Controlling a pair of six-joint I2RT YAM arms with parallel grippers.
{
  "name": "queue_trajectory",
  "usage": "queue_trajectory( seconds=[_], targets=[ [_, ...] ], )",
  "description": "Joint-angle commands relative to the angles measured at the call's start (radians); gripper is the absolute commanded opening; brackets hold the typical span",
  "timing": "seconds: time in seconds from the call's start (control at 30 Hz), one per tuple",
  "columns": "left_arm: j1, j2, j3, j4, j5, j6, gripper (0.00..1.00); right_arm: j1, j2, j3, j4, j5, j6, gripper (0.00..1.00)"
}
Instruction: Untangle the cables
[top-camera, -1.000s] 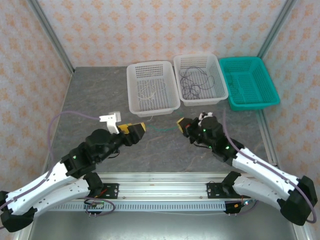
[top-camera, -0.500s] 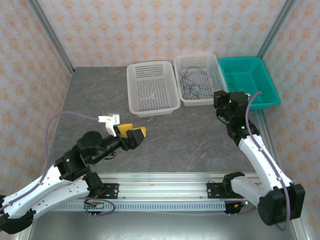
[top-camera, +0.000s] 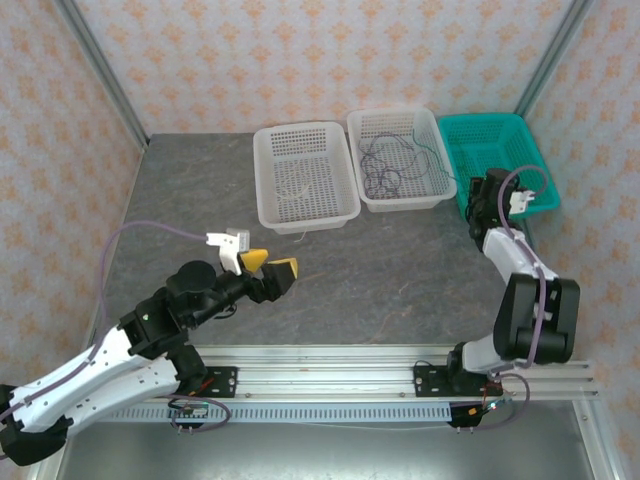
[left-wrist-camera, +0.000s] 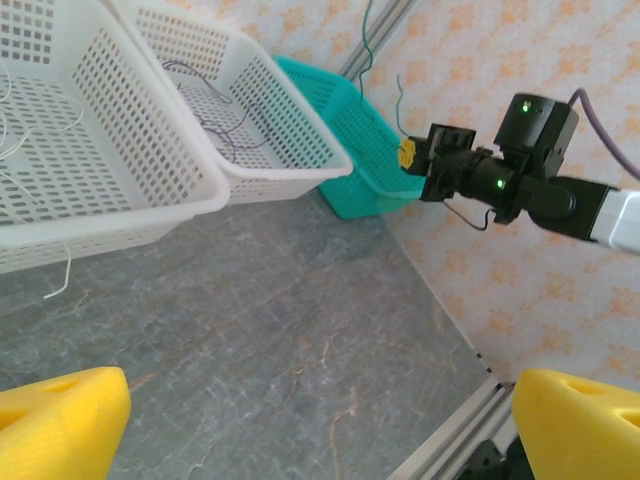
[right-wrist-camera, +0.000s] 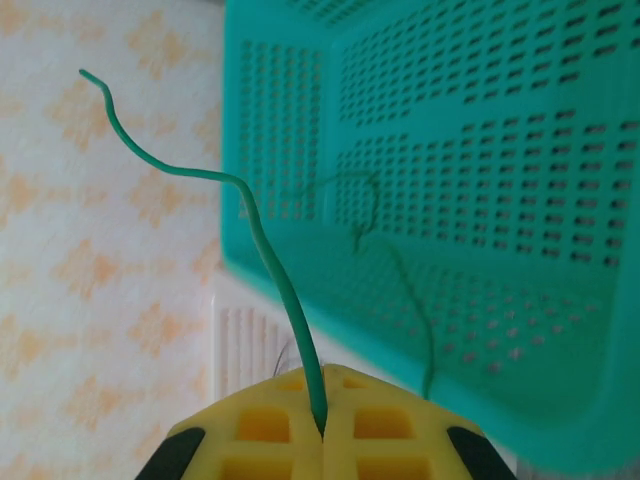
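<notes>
Beside the teal basket (top-camera: 500, 150) at the table's right edge, the right gripper (right-wrist-camera: 322, 425) is clamped shut on a thin green cable (right-wrist-camera: 262, 240), whose free end is curled upward against the wallpaper. Over the bare grey tabletop (top-camera: 400, 280) the left gripper (top-camera: 270, 263) is held with its yellow fingers (top-camera: 285, 267) spread wide and nothing between them. White cables (top-camera: 295, 185) are laid in the left white basket (top-camera: 308, 221), and dark cables (top-camera: 385, 172) in the middle white basket (top-camera: 405, 200).
</notes>
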Motion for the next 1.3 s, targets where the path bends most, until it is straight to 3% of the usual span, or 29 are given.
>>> queue_trajectory(
  seconds=[0.0, 0.23, 0.4, 0.43, 0.57, 0.7, 0.8, 0.9, 1.03, 1.13, 1.27],
  targets=[
    [-0.004, 0.033, 0.004, 0.001, -0.038, 0.039, 0.98, -0.005, 0.085, 0.094, 0.026, 0.190, 0.106, 0.00],
    [-0.004, 0.070, 0.003, 0.022, -0.053, 0.074, 0.98, -0.004, 0.297, 0.342, -0.094, 0.396, 0.135, 0.00],
    [-0.006, 0.077, 0.001, 0.020, -0.090, 0.089, 0.98, -0.004, 0.443, 0.542, -0.334, 0.506, 0.216, 0.05],
    [-0.003, 0.080, 0.003, 0.020, -0.093, 0.092, 0.98, -0.006, 0.464, 0.577, -0.361, 0.510, 0.213, 0.10],
    [-0.004, 0.092, 0.012, 0.020, -0.095, 0.095, 0.98, -0.003, 0.491, 0.654, -0.389, 0.477, 0.118, 0.60],
    [-0.003, 0.109, 0.008, 0.043, -0.094, 0.082, 0.98, -0.004, 0.432, 0.614, -0.360, 0.408, 0.034, 0.82],
    [-0.003, 0.120, 0.010, 0.042, -0.095, 0.071, 0.99, -0.003, 0.340, 0.475, -0.179, 0.315, -0.107, 0.95],
    [-0.003, 0.122, 0.029, -0.029, -0.180, 0.050, 0.99, -0.004, 0.240, 0.335, -0.008, 0.133, -0.270, 0.96],
    [-0.003, 0.122, 0.054, -0.148, -0.372, -0.002, 1.00, 0.012, 0.076, 0.192, 0.049, -0.069, -0.430, 0.96],
    [-0.001, 0.136, 0.070, -0.206, -0.476, 0.016, 1.00, 0.056, -0.067, 0.127, -0.042, -0.117, -0.597, 0.95],
    [0.002, 0.162, 0.079, -0.228, -0.597, 0.052, 1.00, 0.134, -0.269, 0.005, -0.170, -0.087, -0.776, 0.95]
  ],
)
